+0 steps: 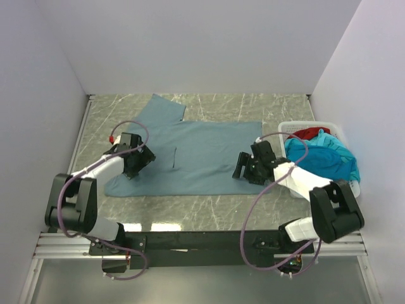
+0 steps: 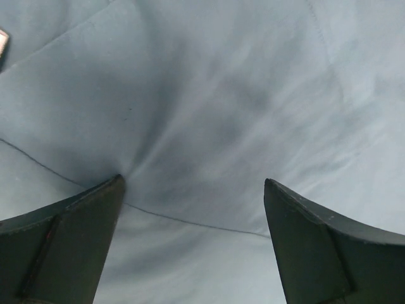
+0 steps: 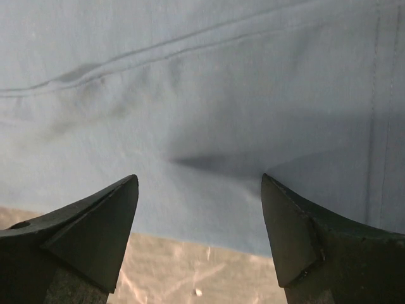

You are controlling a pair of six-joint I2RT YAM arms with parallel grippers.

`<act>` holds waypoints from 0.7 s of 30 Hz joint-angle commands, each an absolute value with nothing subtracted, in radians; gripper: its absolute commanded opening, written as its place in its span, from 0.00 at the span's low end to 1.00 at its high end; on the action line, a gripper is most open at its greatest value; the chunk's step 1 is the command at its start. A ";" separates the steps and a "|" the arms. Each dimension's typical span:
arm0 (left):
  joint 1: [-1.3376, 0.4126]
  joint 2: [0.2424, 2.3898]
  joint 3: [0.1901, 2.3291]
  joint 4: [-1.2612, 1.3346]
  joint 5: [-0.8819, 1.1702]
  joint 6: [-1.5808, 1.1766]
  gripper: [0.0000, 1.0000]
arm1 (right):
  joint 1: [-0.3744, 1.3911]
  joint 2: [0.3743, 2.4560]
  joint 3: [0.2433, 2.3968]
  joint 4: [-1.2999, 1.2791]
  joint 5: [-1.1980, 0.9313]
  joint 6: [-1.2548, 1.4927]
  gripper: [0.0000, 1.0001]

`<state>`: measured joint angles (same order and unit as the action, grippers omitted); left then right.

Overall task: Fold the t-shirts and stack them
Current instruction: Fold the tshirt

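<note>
A large grey-blue t-shirt [image 1: 196,155] lies spread flat on the marble table. My left gripper [image 1: 140,159] is open over its left side; in the left wrist view the fingertips [image 2: 95,209] rest on the cloth [image 2: 209,114] astride a seam. My right gripper [image 1: 243,166] is open over the shirt's right edge; the right wrist view shows the cloth [image 3: 202,95] between the fingers and bare table [image 3: 190,272] below its hem. A turquoise shirt [image 1: 323,158] and a red one [image 1: 310,133] lie bunched in the basket.
A white lattice basket [image 1: 294,126] stands at the right, close behind the right arm. White walls enclose the table on three sides. Bare marble [image 1: 190,212] shows in front of the shirt, and the metal rail with the arm bases runs along the near edge.
</note>
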<state>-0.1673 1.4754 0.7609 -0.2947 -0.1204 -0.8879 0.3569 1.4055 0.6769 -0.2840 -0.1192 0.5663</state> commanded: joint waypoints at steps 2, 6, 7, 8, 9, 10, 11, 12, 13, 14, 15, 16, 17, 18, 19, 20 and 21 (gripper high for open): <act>-0.170 1.376 0.649 -0.400 -0.130 -0.966 0.99 | 0.376 1.306 0.572 -0.356 -0.147 0.607 0.85; -0.170 1.272 0.577 -0.468 -0.143 -1.009 1.00 | 0.411 1.156 0.488 -0.397 -0.161 0.662 0.85; -0.170 1.249 0.571 -0.492 -0.143 -1.015 0.99 | 0.417 1.131 0.477 -0.409 -0.163 0.673 0.85; -0.170 1.209 0.566 -0.512 -0.149 -1.022 1.00 | 0.420 1.105 0.469 -0.441 -0.166 0.681 0.85; -0.170 1.189 0.563 -0.531 -0.149 -1.035 0.99 | 0.422 1.082 0.454 -0.455 -0.170 0.695 0.85; -0.170 1.171 0.554 -0.549 -0.147 -1.043 0.99 | 0.425 1.034 0.448 -0.469 -0.170 0.701 0.85; -0.170 1.134 0.549 -0.576 -0.147 -1.046 1.00 | 0.426 1.013 0.445 -0.495 -0.170 0.703 0.85; -0.170 1.117 0.545 -0.581 -0.141 -1.048 0.99 | 0.426 0.976 0.445 -0.505 -0.169 0.698 0.85; -0.170 1.091 0.548 -0.580 -0.117 -1.046 0.99 | 0.426 0.960 0.448 -0.511 -0.160 0.690 0.85; -0.170 1.082 0.558 -0.559 -0.101 -1.026 1.00 | 0.425 0.950 0.462 -0.515 -0.146 0.666 0.85; -0.170 1.075 0.595 -0.542 -0.089 -1.019 0.99 | 0.425 0.939 0.474 -0.515 -0.132 0.658 0.85; -0.170 1.077 0.619 -0.528 -0.068 -1.014 0.99 | 0.423 0.936 0.491 -0.518 -0.105 0.647 0.86; -0.170 1.080 0.649 -0.494 -0.061 -0.993 0.99 | 0.423 0.937 0.536 -0.517 -0.095 0.615 0.86; -0.170 1.088 0.714 -0.483 -0.066 -0.979 0.99 | 0.425 0.948 0.566 -0.515 -0.080 0.601 0.86; -0.170 1.101 0.754 -0.479 -0.104 -0.967 0.99 | 0.425 0.956 0.595 -0.509 -0.066 0.592 0.86; -0.170 1.142 0.796 -0.479 -0.138 -0.954 1.00 | 0.425 0.963 0.650 -0.482 -0.033 0.580 0.87; -0.170 1.170 0.889 -0.477 -0.168 -0.927 0.99 | 0.420 0.988 0.678 -0.466 -0.016 0.580 0.88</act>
